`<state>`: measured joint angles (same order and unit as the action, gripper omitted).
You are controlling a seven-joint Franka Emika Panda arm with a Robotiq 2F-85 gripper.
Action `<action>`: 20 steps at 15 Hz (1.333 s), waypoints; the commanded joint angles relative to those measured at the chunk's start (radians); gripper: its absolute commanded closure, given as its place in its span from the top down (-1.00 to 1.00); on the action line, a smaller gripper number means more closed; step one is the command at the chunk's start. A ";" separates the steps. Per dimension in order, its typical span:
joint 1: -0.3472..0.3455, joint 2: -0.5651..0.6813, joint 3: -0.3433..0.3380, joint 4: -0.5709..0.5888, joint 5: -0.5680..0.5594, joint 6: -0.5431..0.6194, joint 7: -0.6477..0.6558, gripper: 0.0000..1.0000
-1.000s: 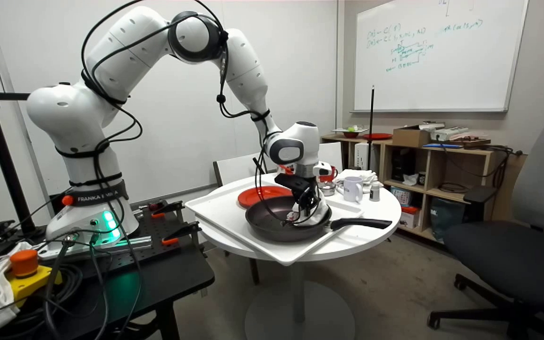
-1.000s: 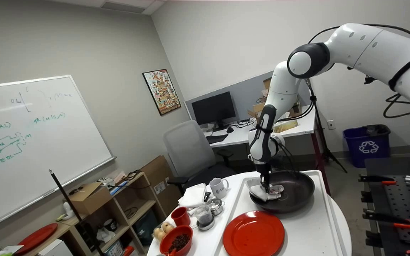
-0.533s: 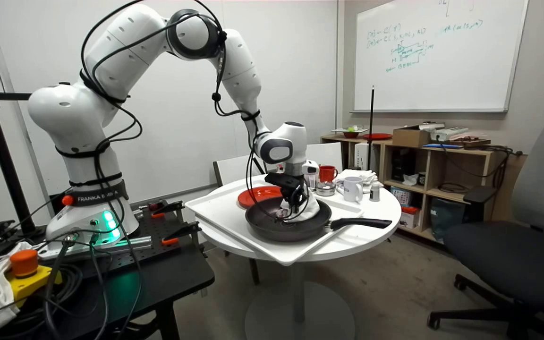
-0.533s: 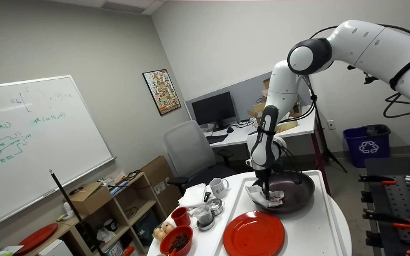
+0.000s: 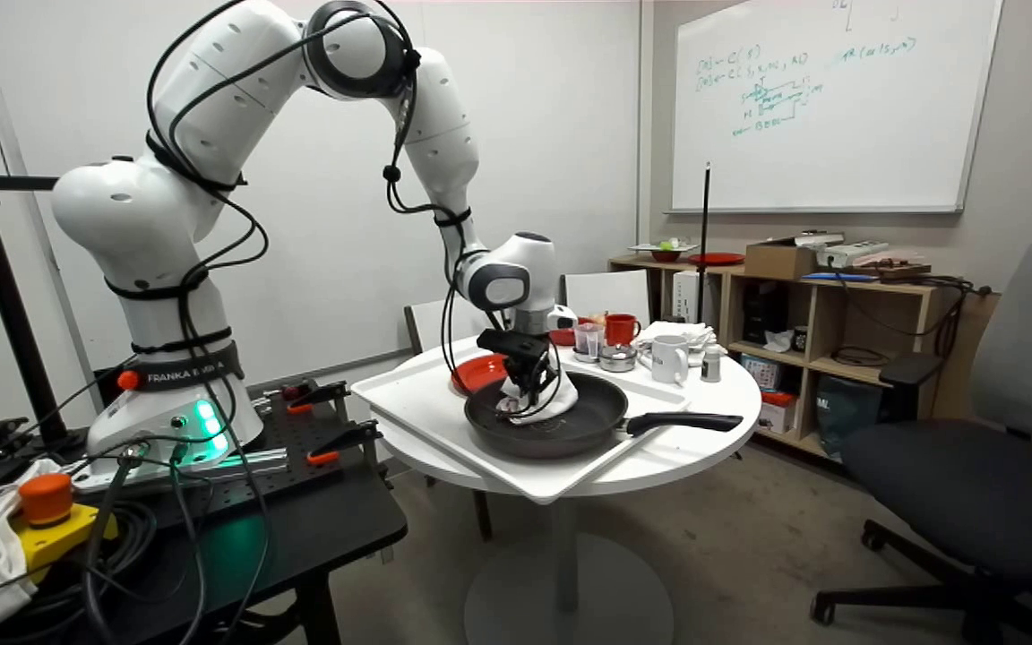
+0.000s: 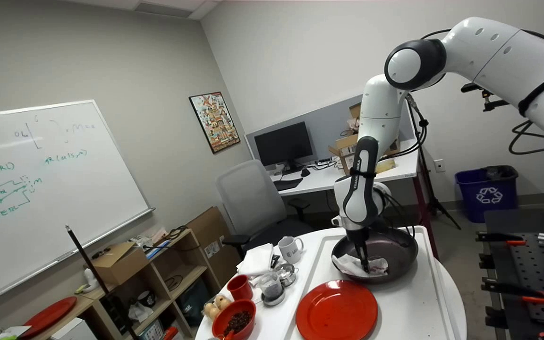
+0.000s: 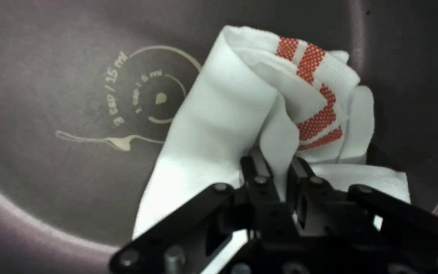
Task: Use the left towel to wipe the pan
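The black frying pan point(image 5: 583, 425) looks heavy, rigid and slick, best steadied by its long handle point(image 5: 686, 421). The white red-striped towel point(image 7: 222, 110) should be light, limp and quick to bunch, so a thick fold seems the surest hold. The pan lies beneath the gripper point(image 7: 273, 165), whose fingers, close together, pinch the towel within it, striped folds just beyond the fingertips

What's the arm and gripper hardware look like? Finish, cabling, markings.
The arm is white and rounded with a dark elbow ring; black cables run outside it, under black straps. A dark base band carries white FRANKA lettering, above green lights. The gripper is black and angular, with slim fingers and round screw heads.
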<state>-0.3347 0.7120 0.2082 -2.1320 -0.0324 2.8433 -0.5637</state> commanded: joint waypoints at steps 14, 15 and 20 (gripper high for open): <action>-0.117 -0.084 -0.028 -0.241 -0.018 0.070 -0.124 -0.93; -0.119 -0.085 -0.038 -0.243 -0.018 0.074 -0.121 -0.93; -0.143 -0.094 -0.057 -0.240 -0.005 0.094 -0.113 -0.93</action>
<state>-0.4591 0.6071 0.1714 -2.3571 -0.0326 2.8981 -0.6733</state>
